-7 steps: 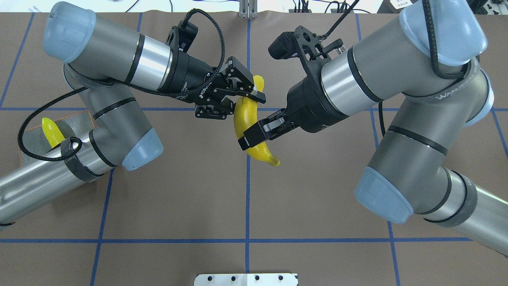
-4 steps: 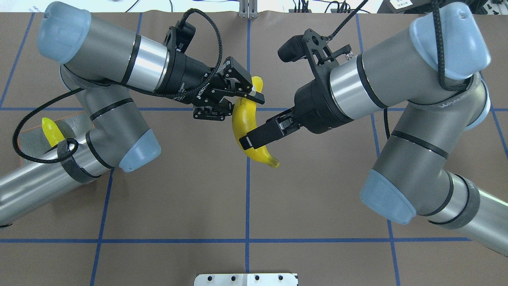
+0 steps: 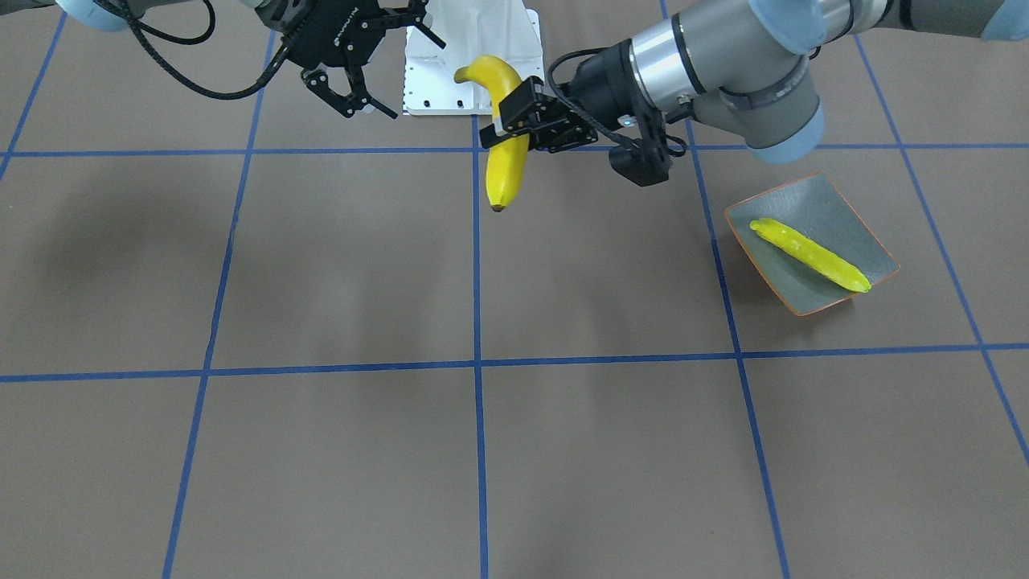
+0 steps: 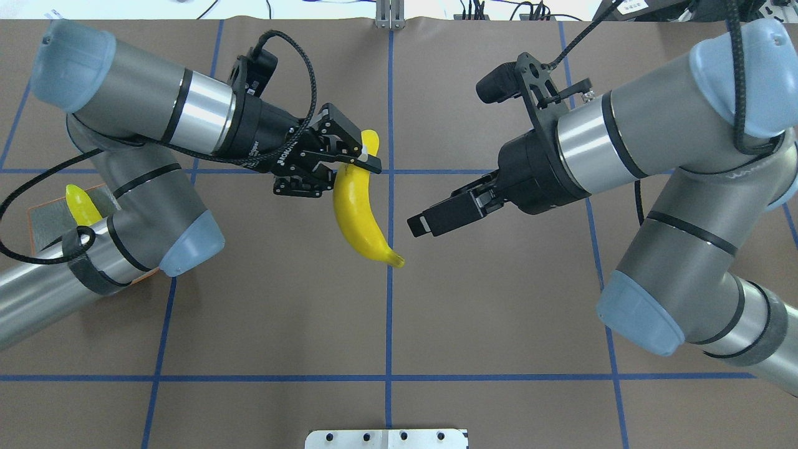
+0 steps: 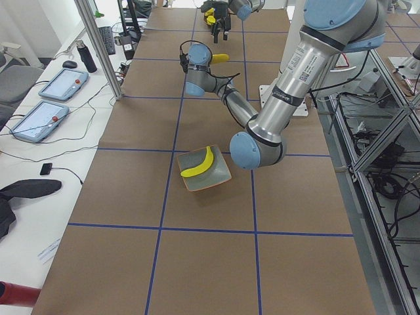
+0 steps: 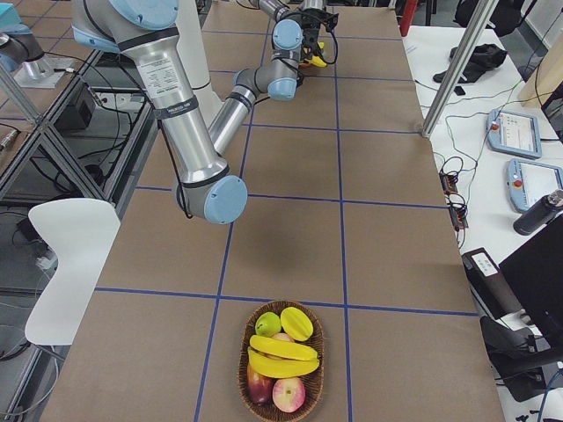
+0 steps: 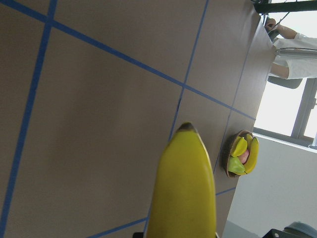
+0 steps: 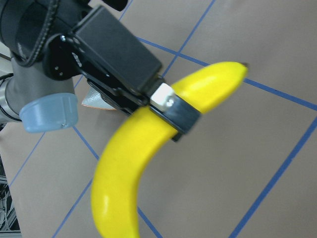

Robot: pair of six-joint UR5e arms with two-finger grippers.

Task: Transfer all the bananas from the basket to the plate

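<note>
A deep yellow curved banana [image 4: 360, 218] hangs above the table's middle, and my left gripper [image 4: 356, 167] is shut on its upper end. The front view shows the same banana [image 3: 505, 165] in that gripper [image 3: 514, 122]. My right gripper [image 4: 424, 224] is open and holds nothing, a short way right of the banana. The grey-green plate [image 3: 836, 205] with its orange rim lies at my far left and holds one pale banana [image 3: 810, 255]. The woven basket [image 6: 244, 380] at my far right holds two more bananas [image 6: 283, 354].
The basket also holds apples [image 6: 288, 395] and other fruit [image 6: 296, 323]. A white mounting plate [image 4: 386, 438] sits at the table's near edge. Blue tape lines cross the brown table cover. My left arm's forearm [image 4: 56, 280] reaches over part of the plate.
My right gripper has let go of the banana and drawn back to the right. My left gripper, still shut on the banana, has carried it leftward.
</note>
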